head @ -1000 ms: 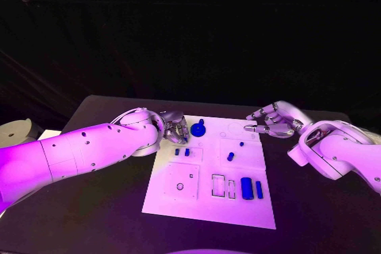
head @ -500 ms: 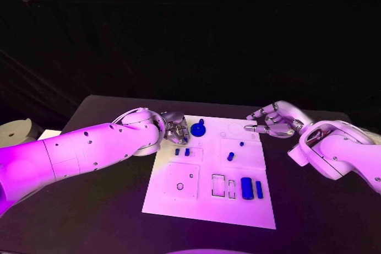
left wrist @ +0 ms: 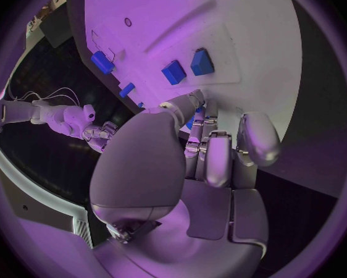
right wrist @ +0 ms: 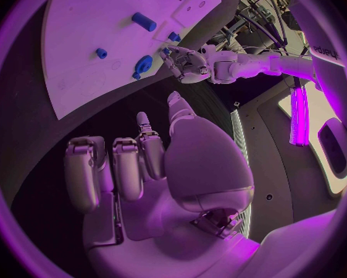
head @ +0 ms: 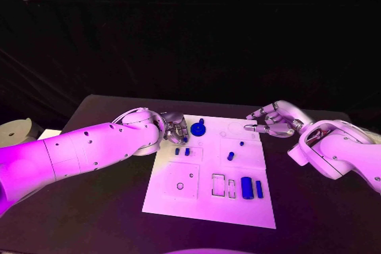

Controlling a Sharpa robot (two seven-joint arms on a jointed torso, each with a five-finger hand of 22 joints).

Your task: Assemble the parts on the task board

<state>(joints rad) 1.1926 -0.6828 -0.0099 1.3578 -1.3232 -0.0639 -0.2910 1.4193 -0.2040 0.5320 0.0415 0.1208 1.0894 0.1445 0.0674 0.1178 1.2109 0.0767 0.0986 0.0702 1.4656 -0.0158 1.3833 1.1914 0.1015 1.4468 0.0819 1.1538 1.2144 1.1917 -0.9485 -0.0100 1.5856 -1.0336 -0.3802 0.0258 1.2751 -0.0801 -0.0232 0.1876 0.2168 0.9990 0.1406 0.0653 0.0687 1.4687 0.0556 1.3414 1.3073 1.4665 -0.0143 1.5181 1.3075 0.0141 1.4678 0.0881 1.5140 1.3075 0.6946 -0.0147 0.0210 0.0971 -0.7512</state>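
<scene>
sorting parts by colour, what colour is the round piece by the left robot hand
Blue round piece; clearest in the head view.

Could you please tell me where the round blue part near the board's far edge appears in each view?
Head view: round blue part at the task board's far edge, beside the left hand.
Left wrist view: I cannot pick it out.
Right wrist view: round blue part on the board, beside the left hand.
Shared landmark: the left hand.
</scene>
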